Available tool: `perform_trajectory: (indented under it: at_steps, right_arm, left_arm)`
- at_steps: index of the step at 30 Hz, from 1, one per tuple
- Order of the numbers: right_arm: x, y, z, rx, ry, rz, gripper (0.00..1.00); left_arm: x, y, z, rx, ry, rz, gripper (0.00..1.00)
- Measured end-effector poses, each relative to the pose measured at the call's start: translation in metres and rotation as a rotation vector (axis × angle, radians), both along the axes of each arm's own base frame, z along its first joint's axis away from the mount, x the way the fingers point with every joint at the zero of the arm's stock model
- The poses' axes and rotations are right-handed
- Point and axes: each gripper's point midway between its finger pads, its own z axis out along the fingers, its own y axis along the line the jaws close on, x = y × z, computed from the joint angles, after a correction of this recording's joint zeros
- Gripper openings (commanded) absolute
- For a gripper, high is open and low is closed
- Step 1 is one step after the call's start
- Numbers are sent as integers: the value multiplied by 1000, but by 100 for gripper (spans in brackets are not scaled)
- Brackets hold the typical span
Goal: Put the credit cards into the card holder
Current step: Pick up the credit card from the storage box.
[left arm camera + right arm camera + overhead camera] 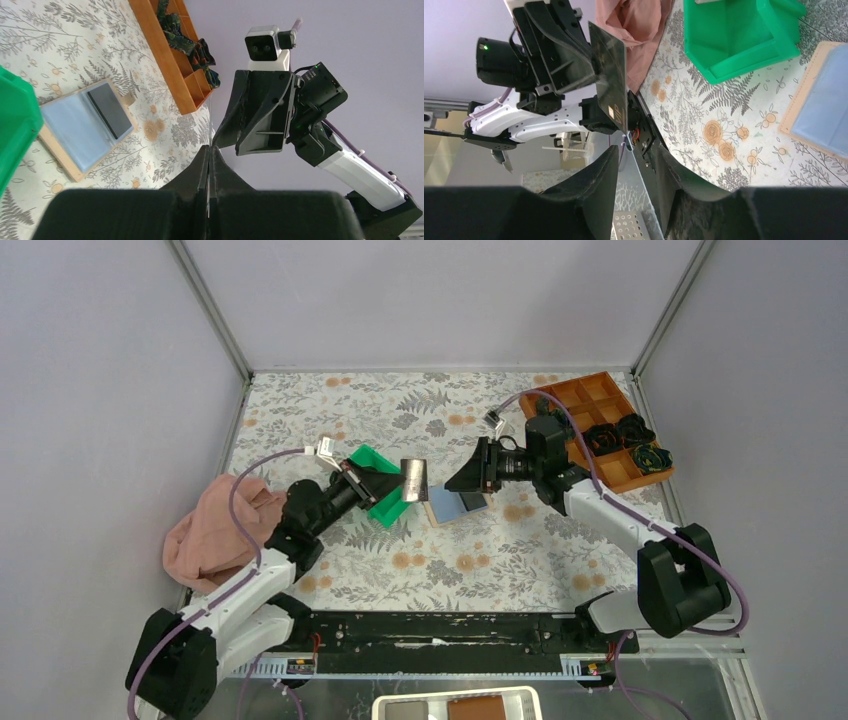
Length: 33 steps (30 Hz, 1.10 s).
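My left gripper [398, 481] is shut on a dark credit card [414, 478] and holds it upright above the table, just right of the green tray [372, 462]. In the left wrist view the card [210, 120] shows edge-on between the shut fingers. My right gripper [455, 480] is open and empty, its jaws facing that card [610, 70] a short way off. The tan card holder [446, 506] lies open below, blue-grey face up, with another dark card [107, 110] lying on its right half.
An orange-brown compartment box [602, 390] with dark rosette lumps [622, 435] stands at the back right. A pink cloth [215, 530] is heaped at the left edge. The green tray [744, 35] sits beside the card holder [824, 107].
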Motion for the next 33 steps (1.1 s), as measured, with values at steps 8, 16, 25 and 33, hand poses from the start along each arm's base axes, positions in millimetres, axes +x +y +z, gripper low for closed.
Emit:
perform_trajectory:
  at_steps: [8, 16, 25, 33]
  right_arm:
    - [13, 10, 7, 66, -3, -25, 39]
    - [21, 14, 0, 66, 19, -50, 38]
    - [22, 22, -6, 69, 28, -42, 36]
    - [24, 27, -4, 94, 34, -38, 0]
  left_arm:
    - [0, -23, -8, -23, 37, 2, 0]
    - [4, -26, -5, -51, 40, 31, 0]
    - [8, -28, -6, -70, 48, 36, 0]
    - [13, -30, -13, -73, 70, 43, 0]
